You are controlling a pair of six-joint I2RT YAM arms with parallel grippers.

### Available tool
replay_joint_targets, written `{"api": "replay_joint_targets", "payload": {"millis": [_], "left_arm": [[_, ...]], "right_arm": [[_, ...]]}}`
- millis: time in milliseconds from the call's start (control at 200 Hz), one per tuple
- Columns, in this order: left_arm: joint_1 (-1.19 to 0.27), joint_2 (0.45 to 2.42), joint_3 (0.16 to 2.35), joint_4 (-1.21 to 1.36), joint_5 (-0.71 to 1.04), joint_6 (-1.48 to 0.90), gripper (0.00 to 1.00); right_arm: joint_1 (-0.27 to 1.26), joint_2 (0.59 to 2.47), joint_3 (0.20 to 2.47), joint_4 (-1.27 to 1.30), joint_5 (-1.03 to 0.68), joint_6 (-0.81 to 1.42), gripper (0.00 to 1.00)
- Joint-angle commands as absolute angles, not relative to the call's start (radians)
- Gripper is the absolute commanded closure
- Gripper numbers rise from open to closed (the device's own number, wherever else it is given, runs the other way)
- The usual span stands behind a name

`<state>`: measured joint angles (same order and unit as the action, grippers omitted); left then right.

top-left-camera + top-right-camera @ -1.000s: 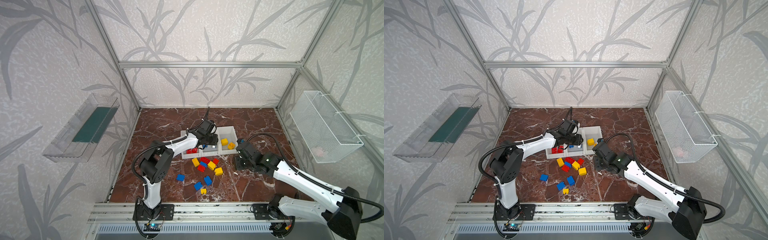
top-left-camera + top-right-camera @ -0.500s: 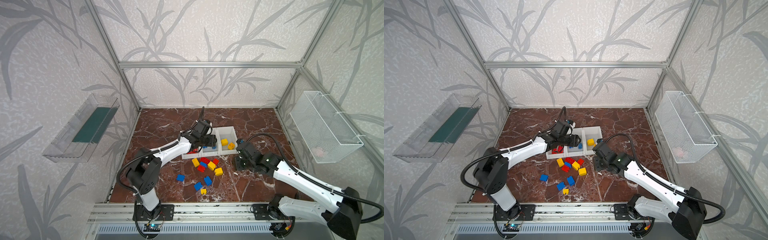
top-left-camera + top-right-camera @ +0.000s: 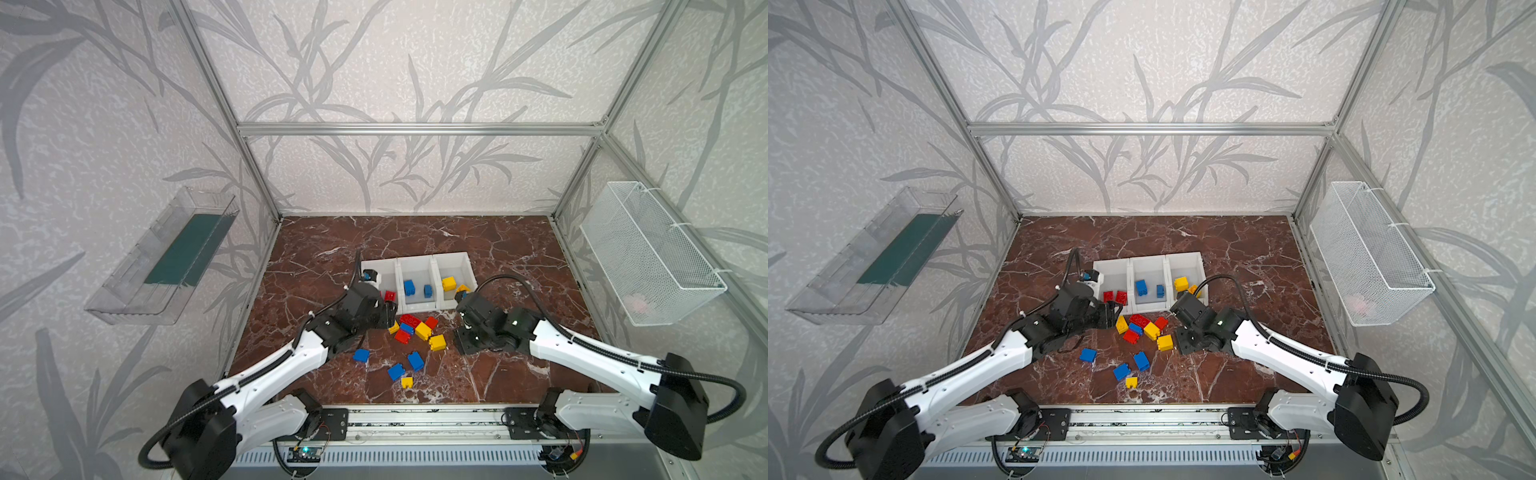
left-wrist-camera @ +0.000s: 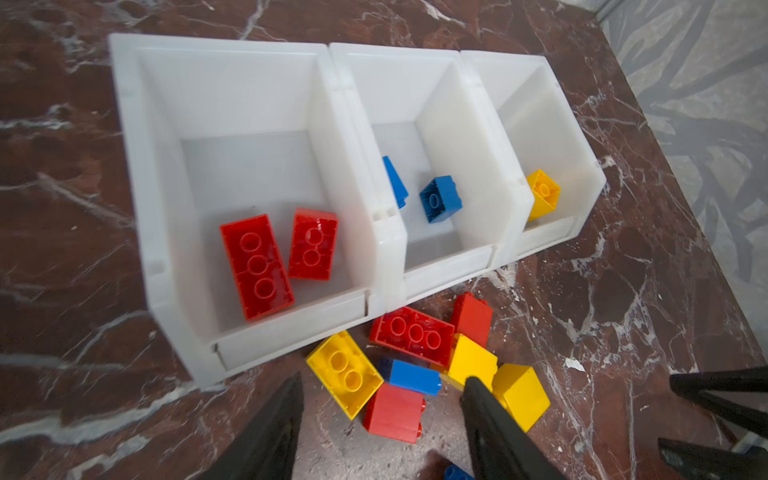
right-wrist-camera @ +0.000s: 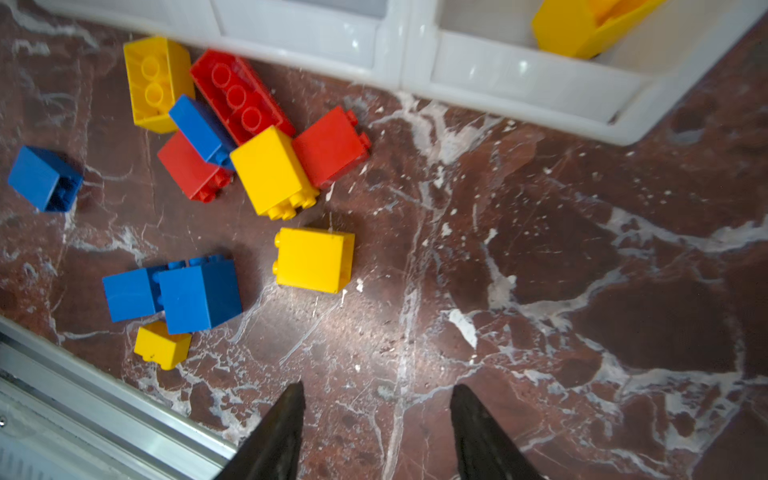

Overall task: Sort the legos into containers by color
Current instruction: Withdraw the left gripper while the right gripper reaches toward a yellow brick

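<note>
In both top views the three joined white containers (image 3: 415, 261) (image 3: 1150, 257) sit mid-frame on the marble worktop (image 3: 519, 257), with their low fronts toward the bottom edge. The left bin holds two red legos (image 3: 1115, 296), the middle bin two blue bricks (image 3: 409, 287), and the right bin yellow bricks (image 3: 449, 283). Just below the bins lies a mixed heap (image 3: 415, 328) of red, yellow and blue pieces. Lower still are three scattered blue bricks (image 3: 415, 360) and a small yellow brick (image 3: 407, 382). The left pincer (image 3: 388, 316) hangs at the heap's left edge. The right pincer (image 3: 462, 347) hangs to the heap's right, near a lone yellow brick (image 3: 437, 343)

In the left wrist view the left pincer (image 4: 383, 378) has its fingers apart with nothing gripped, and its tips are over the heap (image 4: 415, 361), just in front of the bin with the red legos (image 4: 255, 266)

In the right wrist view the right pincer (image 5: 377, 387) is spread and empty above bare marble. It is clear of every brick, and the lone yellow brick (image 5: 313, 259) is the closest
</note>
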<state>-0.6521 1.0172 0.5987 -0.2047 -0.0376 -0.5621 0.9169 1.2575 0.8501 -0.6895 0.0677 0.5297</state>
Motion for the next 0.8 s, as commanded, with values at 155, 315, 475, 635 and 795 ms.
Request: {"api": "replay_joint_targets", "payload": {"millis": [155,315,475,635,795], "left_arm": [[-0.646,0.793,0.472,-0.267,-0.176,-0.649,0.35],[-0.646,0.735,0.434,-0.311,-0.186,-0.673,0.35],[-0.646,0.691,0.394,-0.317,-0.193,-0.695,0.35],[-0.647,0.669,0.381,-0.317,-0.206,-0.695,0.35],[-0.646,0.673,0.376,-0.313,-0.197,-0.699,0.35]], "right_arm": [[1.067,1.384,0.932,-0.708,0.038,0.545,0.42],[1.117,1.452,0.980,-0.723,0.021,0.538,0.41],[1.157,1.497,1.018,-0.749,0.028,0.542,0.40],[1.162,1.546,1.042,-0.798,0.119,0.614,0.37],[1.128,1.624,1.120,-0.835,0.190,0.627,0.34]]}}
